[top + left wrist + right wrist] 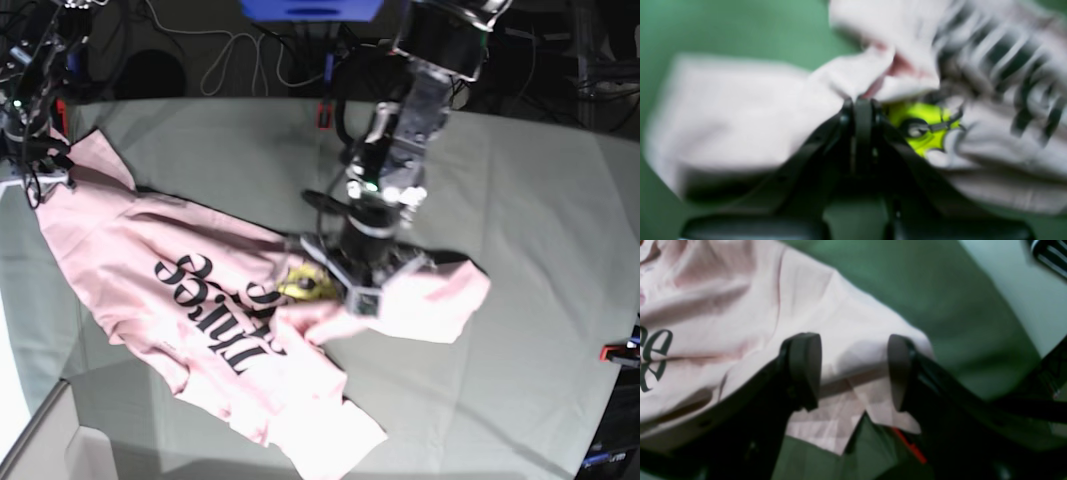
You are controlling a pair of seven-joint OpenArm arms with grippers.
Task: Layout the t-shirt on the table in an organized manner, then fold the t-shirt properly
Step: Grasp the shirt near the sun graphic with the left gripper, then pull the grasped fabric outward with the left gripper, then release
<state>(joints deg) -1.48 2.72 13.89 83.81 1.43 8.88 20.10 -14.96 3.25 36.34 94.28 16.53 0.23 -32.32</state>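
The pale pink t-shirt [120,240] lies crumpled across the left half of the table [540,200], black lettering up. In the blurred left wrist view my left gripper [862,100] is shut on a bunched fold of the t-shirt [740,116] near the shirt's middle. In the base view this arm [385,200] stands over the shirt's right part. My right gripper [853,373] is open and hovers just above a sleeve of the t-shirt [846,326] at the table's left edge, with nothing between its fingers [805,370].
A yellow-green print [920,130] with a dark ring shows on the shirt's folds beside the left gripper, also seen as a yellow-green patch [308,283]. A red clamp [910,446] sits under the right gripper. Another red clamp [618,351] marks the right edge. Cables lie behind the table.
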